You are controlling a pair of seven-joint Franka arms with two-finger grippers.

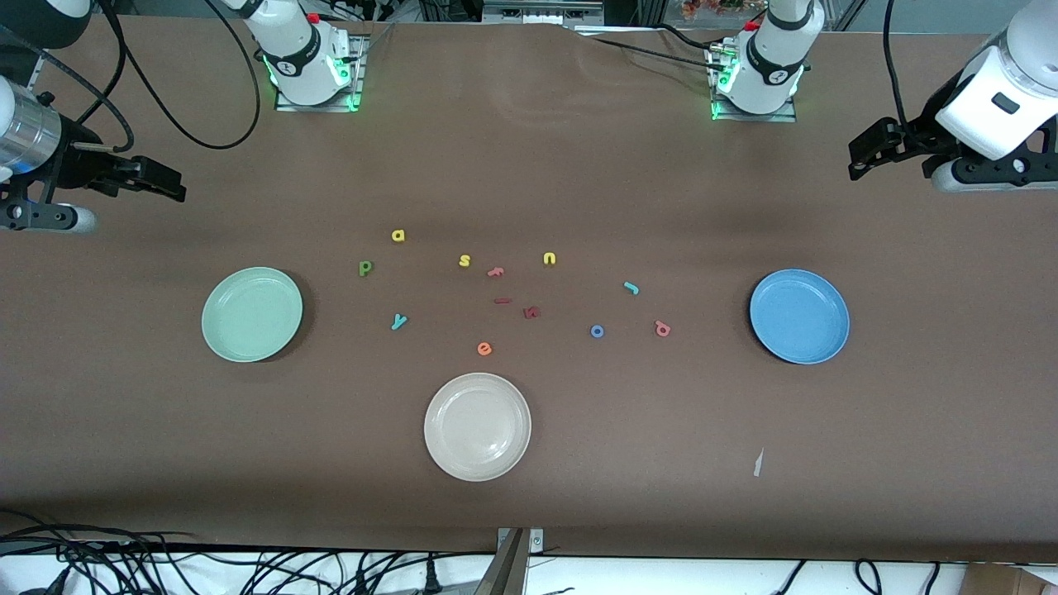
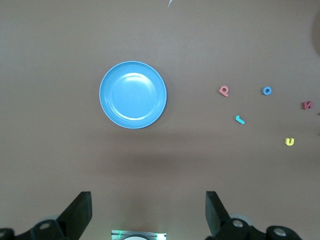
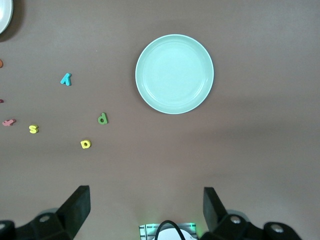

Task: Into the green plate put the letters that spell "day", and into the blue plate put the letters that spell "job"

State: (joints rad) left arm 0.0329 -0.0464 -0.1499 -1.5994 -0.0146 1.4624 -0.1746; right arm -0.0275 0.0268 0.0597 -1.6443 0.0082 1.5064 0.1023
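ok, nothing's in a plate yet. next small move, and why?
Probably bring the right gripper down over the dark green "d", the "day" letter lying closest to the green plate. Both arms wait high at the table's ends with jaws open, the left gripper above the blue plate, and all letters lie on the table.

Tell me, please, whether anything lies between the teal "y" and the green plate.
Nothing visible does: only bare table separates the teal "y" from the green plate. The dark green "d" lies farther from the front camera, off that path.
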